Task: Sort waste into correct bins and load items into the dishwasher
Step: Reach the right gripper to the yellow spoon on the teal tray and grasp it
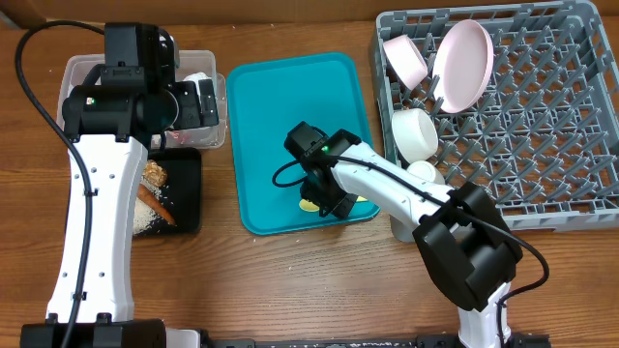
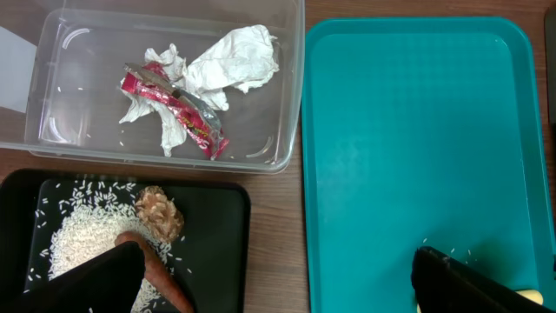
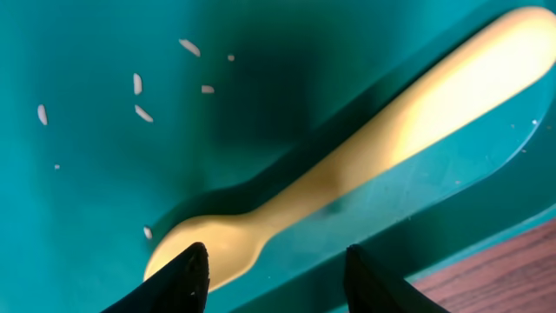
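table: brown wood grain, matt | teal tray: smooth plastic, faint sheen | clear tub: see-through glossy plastic | black tray: dark plastic, dull sheen | spoon: pale yellow plastic, smooth, satin | white paper: crumpled, matt | wrapper: crinkled shiny film | dish rack: grey matt plastic | plate: smooth, glossy
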Controlling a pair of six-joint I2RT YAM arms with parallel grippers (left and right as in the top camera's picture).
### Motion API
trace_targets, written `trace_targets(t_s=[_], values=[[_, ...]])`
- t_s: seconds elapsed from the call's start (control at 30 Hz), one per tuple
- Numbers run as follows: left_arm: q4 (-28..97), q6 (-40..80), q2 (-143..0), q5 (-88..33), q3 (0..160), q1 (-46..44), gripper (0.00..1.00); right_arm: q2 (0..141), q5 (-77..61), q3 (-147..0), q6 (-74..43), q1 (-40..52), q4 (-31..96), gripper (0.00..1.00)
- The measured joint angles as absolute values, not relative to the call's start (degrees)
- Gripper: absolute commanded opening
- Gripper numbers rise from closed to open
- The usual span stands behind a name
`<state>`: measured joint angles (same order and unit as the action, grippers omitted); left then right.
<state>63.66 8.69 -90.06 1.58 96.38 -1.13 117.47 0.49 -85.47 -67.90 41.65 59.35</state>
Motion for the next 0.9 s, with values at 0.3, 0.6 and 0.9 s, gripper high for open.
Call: trace_targets(t_s=[0.3,0.6,0.9], values=[[63.7,8.7,-90.1,1.6,96.4,-1.1,1.0,119.1,2.6,-85.5,-68.4,41.6,57.5,0.49],[63.7,8.7,-90.1,1.6,96.4,-1.1,1.0,119.3,5.0,-85.5,-68.9,41.7,56.6,0.28],[63.7,8.7,-90.1,1.6,96.4,-1.1,1.0,119.4,6.3,-85.5,-68.9,41.7,56.6,0.04]])
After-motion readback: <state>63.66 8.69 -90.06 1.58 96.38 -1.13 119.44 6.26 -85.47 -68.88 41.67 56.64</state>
